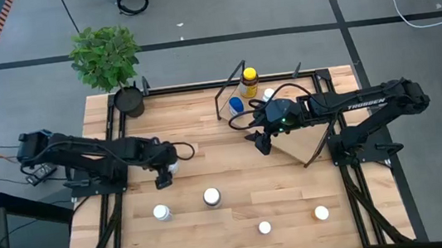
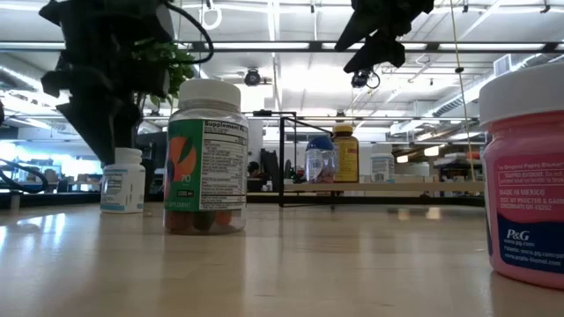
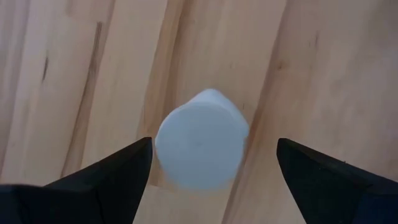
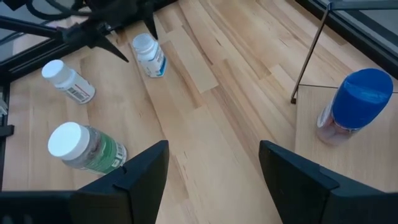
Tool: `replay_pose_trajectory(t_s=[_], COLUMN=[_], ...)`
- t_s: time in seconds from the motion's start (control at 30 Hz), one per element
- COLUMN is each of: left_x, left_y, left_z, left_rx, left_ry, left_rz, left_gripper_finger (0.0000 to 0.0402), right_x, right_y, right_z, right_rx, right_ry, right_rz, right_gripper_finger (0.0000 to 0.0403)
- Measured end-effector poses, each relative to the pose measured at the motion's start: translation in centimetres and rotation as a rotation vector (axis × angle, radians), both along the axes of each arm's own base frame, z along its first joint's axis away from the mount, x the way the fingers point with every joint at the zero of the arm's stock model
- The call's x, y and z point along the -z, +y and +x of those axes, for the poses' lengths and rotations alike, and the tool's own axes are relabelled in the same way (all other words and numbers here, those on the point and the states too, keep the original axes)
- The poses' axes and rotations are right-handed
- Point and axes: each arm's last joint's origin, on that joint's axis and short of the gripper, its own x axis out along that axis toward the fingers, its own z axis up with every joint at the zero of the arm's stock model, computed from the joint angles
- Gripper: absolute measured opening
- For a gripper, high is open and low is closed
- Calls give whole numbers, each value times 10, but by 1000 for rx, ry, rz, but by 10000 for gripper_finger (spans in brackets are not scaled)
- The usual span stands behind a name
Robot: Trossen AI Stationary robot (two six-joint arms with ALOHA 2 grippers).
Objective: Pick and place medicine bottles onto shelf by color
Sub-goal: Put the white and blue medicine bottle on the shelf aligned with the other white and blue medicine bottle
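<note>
My left gripper [image 1: 164,176] [image 3: 214,146] is open and points down over a white-capped medicine bottle [image 3: 201,140] [image 1: 173,168] that stands upright on the table; its fingers stand on either side of the cap without touching it. My right gripper [image 1: 262,144] [image 4: 214,152] is open and empty, raised over the table's middle beside the shelf [image 1: 294,145] [image 4: 348,162]. On the shelf stand a blue-capped bottle [image 4: 357,106] [image 1: 236,105], an amber bottle with a yellow cap [image 1: 248,79] and a white-capped one [image 1: 268,94].
More bottles stand on the near half of the table: a green-labelled one [image 2: 204,158] [image 4: 87,148], a white one [image 4: 68,81], a pink one [image 2: 524,176], and one more with a white cap [image 1: 264,227] [image 1: 321,212]. A potted plant [image 1: 110,61] is at the far left corner.
</note>
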Motion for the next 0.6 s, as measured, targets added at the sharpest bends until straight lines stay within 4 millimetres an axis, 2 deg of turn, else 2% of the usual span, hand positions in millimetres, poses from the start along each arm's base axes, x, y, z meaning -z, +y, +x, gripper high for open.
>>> replay_pose_trajectory(t_s=[0.2, 0.43, 0.6], left_x=[8, 8, 8], left_y=[0, 0, 1], left_z=[4, 8, 8], left_rx=[-32, -87, -104], left_ry=[38, -6, -10], left_rz=[-6, -25, -29], left_gripper_finger=[350, 349, 323], right_x=[0, 0, 0], right_y=[0, 0, 0], right_z=[0, 0, 0], right_rx=[1, 0, 0], right_ry=[3, 4, 4], right_rz=[1, 0, 0], right_gripper_finger=[257, 257, 257])
